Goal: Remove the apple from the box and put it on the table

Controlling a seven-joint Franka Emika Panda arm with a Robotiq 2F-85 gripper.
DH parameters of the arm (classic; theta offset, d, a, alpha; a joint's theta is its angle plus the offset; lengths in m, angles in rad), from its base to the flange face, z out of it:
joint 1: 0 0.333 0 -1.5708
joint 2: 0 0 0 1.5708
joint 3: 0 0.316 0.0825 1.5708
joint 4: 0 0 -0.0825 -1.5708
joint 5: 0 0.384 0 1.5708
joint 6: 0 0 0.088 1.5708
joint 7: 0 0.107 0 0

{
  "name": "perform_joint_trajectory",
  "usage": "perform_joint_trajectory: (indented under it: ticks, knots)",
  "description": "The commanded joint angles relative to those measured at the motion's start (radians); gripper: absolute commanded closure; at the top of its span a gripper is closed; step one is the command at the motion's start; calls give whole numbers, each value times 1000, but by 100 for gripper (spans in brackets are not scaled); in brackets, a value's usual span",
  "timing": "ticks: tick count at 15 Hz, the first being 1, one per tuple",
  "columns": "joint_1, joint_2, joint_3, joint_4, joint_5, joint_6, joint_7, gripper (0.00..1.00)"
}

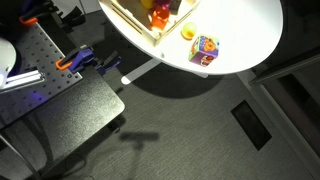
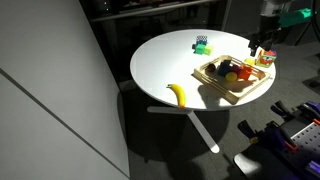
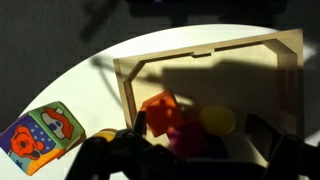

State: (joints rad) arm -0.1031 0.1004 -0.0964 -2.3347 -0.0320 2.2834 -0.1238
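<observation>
The light-wood box (image 3: 128, 85) stands on the round white table (image 3: 95, 85) and holds orange-red items (image 3: 160, 108), a magenta item and a round yellow item (image 3: 218, 120). A small yellow-orange apple (image 3: 105, 133) lies on the table just outside the box wall, beside the multicoloured cube (image 3: 40, 135). In an exterior view the apple (image 1: 188, 34) sits between the box (image 1: 135, 25) and the cube (image 1: 204, 49). My gripper (image 3: 200, 128) hangs open and empty over the box, its dark fingers either side of the items inside. In an exterior view it (image 2: 262, 48) is above the box's (image 2: 235, 92) far corner.
A banana (image 2: 178, 94) lies on the table (image 2: 160, 60) near its front edge. The cube (image 2: 201, 44) stands at the far side. A grey perforated metal plate (image 1: 40, 60) with clamps stands beside the table. Dark carpet lies below.
</observation>
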Motion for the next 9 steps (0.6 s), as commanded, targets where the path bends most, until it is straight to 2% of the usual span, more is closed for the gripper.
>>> perform_joint_trajectory:
  ticks: [1, 9]
  knots:
    - [3, -86, 2, -80, -17, 61, -11, 0]
    - [7, -69, 1, -69, 0, 40, 0, 0]
